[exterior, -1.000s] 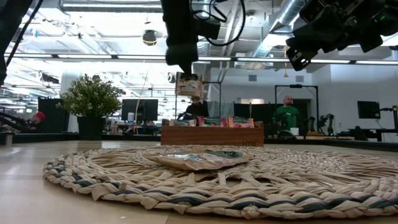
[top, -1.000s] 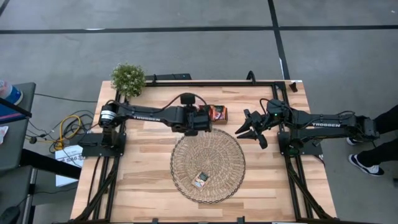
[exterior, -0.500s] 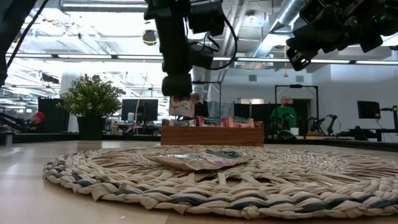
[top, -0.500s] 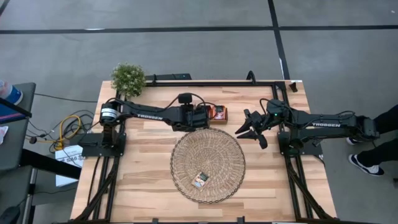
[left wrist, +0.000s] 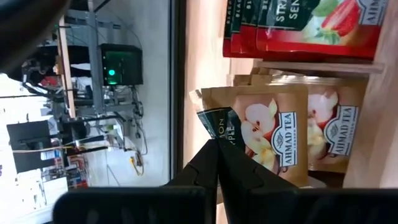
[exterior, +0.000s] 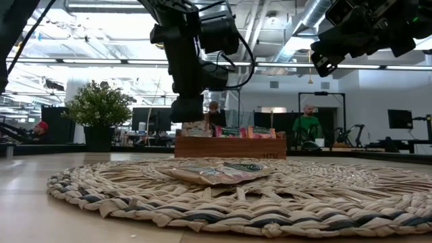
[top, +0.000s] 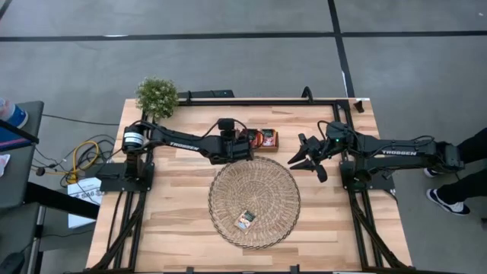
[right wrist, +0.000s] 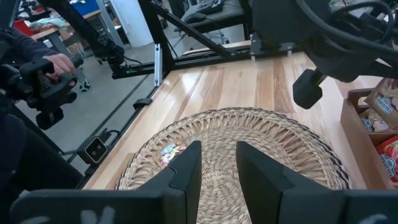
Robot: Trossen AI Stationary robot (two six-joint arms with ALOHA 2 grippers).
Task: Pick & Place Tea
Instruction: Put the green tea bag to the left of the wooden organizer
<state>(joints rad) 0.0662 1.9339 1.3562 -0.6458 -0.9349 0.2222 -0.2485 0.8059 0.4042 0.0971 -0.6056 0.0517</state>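
Left claw (left wrist: 217,152): pinched shut on the corner of a beige tea bag (left wrist: 273,134), low over the wooden tray (top: 266,139) at the far side of the desk (top: 175,205).
Right claw (right wrist: 217,165): fingers parted with nothing between them, hanging in the air off the mat's far right edge, waiting.
Nearest thing: one tea bag on the mat (top: 245,220), lying flat on the near part of the woven mat (top: 281,179); in the low view it is the flat packet in the foreground.
Middle ground: mat rim and bare desk boards; the left arm reaches across from the left toward the tray.
Far ground: wooden tray just past the mat's far edge, red tea bags (left wrist: 298,25) upright in one compartment, beige ones in the next; a small potted plant (top: 157,96) at the desk's far left corner.
Just changed: a second ago the left claw rode higher and over the tray with the bag dangling; it has since dropped and brought the bag down into the tray.
Meaning for the task: my reading is that the bag is being lowered into the tray beside the other beige ones, while one bag still lies on the mat; many are already in the tray.
Writing, beige bags: "AHMAD TEA", with an apple picture and part of "APPLE".
Writing, red bags: "STRA…", beside a strawberry.
Writing, arms: "TROSSEN".
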